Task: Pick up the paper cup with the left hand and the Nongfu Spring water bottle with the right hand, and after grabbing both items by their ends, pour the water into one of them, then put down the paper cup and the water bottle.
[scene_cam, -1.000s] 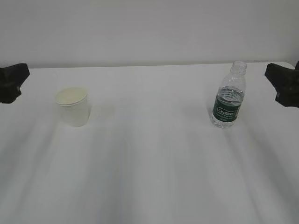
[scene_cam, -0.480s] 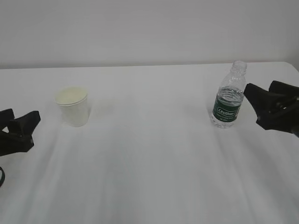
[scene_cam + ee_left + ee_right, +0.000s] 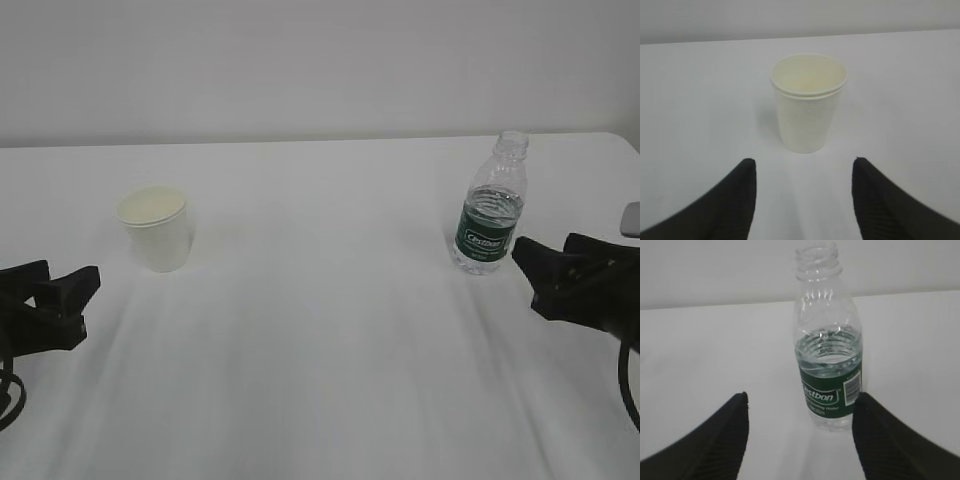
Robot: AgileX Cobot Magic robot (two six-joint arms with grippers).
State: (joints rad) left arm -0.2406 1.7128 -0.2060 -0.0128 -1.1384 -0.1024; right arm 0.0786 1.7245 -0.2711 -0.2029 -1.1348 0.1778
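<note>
The paper cup [image 3: 155,228] stands upright on the left of the white table, empty inside; in the left wrist view the paper cup [image 3: 808,107] is straight ahead of the open jaws. My left gripper [image 3: 70,272] [image 3: 803,161] is open, short of the cup and touching nothing. The C'estbon water bottle [image 3: 488,220] [image 3: 829,365] stands uncapped on the right, with water [image 3: 829,352] up to its shoulder. My right gripper [image 3: 545,248] [image 3: 801,395] is open just before the bottle, whose base sits near the right finger [image 3: 880,440].
The white table [image 3: 320,350] stretches between cup and bottle with nothing on it. Its far edge [image 3: 320,140] meets a plain pale wall. The right corner of the table shows behind the bottle.
Both grippers have come in from the frame's side edges, lower and nearer, the left toward the cup, the right toward the bottle. Cup and bottle have not moved.
</note>
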